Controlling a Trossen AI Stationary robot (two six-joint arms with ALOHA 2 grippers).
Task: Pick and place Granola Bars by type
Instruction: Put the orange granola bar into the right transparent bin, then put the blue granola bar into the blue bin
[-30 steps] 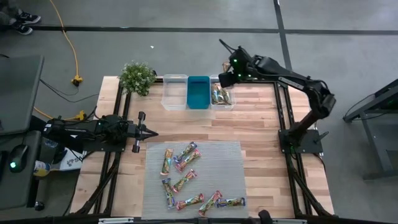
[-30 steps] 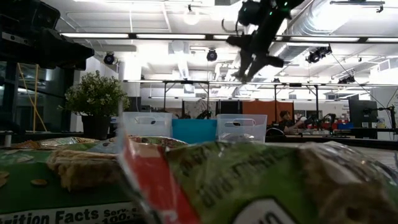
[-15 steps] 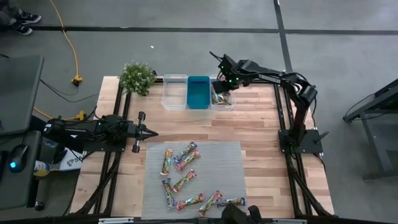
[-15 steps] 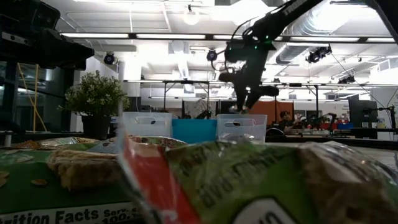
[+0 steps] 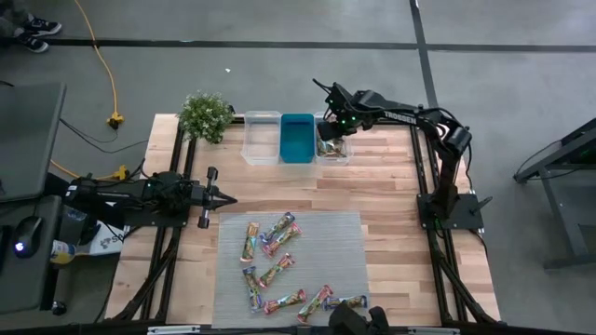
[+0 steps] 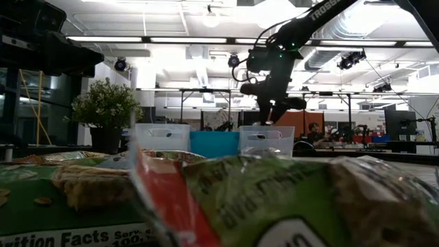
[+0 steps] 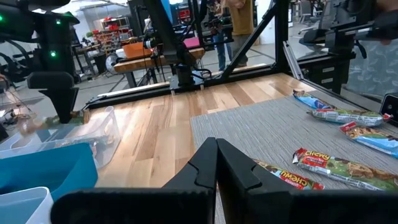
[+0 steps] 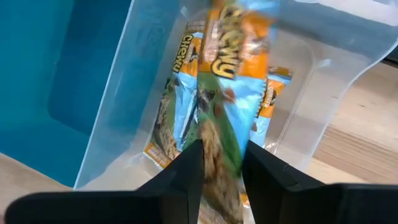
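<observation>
Wooden table (image 5: 382, 186), grey mat (image 5: 321, 247), workshop room behind.

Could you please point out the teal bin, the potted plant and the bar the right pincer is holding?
Teal bin (image 5: 297, 138): high view, its inside floor.
Plant (image 5: 205, 115): high view, middle of the foliage.
Bar in right pincer (image 8: 225, 118): right wrist view, green and blue wrapper above the fingers.

The right end effector (image 5: 328, 129) has dropped over the clear bin (image 5: 333, 149), carrying a granola bar (image 8: 219, 118).
</observation>
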